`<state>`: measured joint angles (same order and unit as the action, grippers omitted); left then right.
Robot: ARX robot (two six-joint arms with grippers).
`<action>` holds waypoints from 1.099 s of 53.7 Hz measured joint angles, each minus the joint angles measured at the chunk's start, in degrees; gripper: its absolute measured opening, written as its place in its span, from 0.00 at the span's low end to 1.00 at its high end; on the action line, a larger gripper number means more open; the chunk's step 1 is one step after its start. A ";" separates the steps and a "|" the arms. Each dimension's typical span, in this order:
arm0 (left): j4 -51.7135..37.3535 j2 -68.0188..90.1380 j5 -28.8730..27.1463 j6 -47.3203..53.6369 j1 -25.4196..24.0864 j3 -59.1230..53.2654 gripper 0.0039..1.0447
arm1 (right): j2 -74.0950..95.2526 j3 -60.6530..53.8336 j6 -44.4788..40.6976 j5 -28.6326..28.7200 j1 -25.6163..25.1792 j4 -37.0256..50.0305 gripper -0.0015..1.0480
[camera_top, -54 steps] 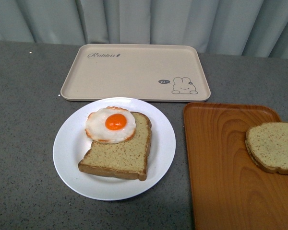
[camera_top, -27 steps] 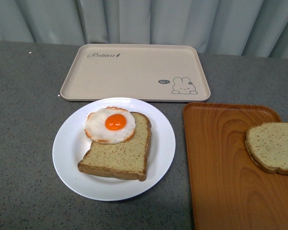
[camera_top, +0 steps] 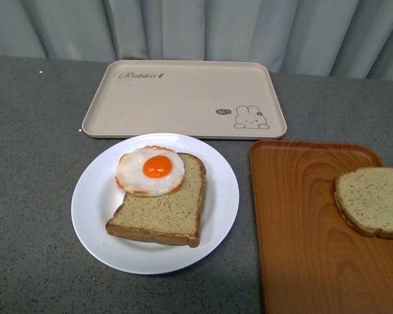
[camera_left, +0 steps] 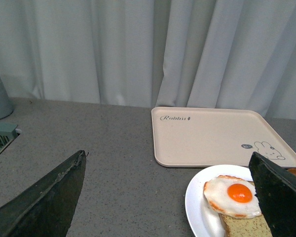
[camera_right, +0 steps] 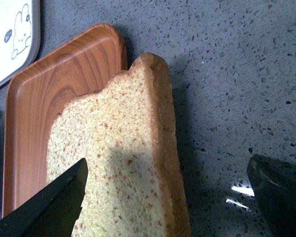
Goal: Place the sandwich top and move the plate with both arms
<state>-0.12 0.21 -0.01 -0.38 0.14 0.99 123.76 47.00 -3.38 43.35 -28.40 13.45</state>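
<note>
Two grippers open, sandwich top (camera_top: 372, 201) lying on the orange tray (camera_top: 301, 222).

The left gripper (camera_left: 166, 155) has its jaws spread wide and grasps nothing, and it hangs above the grey table (camera_top: 33, 163) near the plate (camera_top: 92, 196). The right gripper (camera_right: 167, 165) is also spread and released. One finger is over the sandwich top (camera_right: 123, 163), the other over bare table, and the slice's crust edge overhangs the tray rim. The white plate sits just in front of the beige tray (camera_top: 183, 98) and beside the orange tray. It carries a bread slice (camera_top: 167, 212) with a fried egg (camera_top: 150, 170) on its far corner.
</note>
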 joint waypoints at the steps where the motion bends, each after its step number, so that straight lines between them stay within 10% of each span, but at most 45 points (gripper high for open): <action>1: 0.00 0.00 0.00 0.00 0.00 0.00 0.94 | 0.07 0.00 0.15 -0.20 0.11 0.09 0.84; 34: 0.00 0.00 0.02 0.00 0.00 0.00 0.94 | 0.09 -0.52 1.20 -0.96 0.83 -1.33 0.01; 59: 0.00 0.00 0.00 0.00 0.00 0.00 0.94 | -17.05 -3.15 4.50 7.10 3.72 -5.44 0.02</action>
<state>-0.12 0.21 -0.01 -0.38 0.14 0.99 106.72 43.86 1.13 50.46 -24.69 8.01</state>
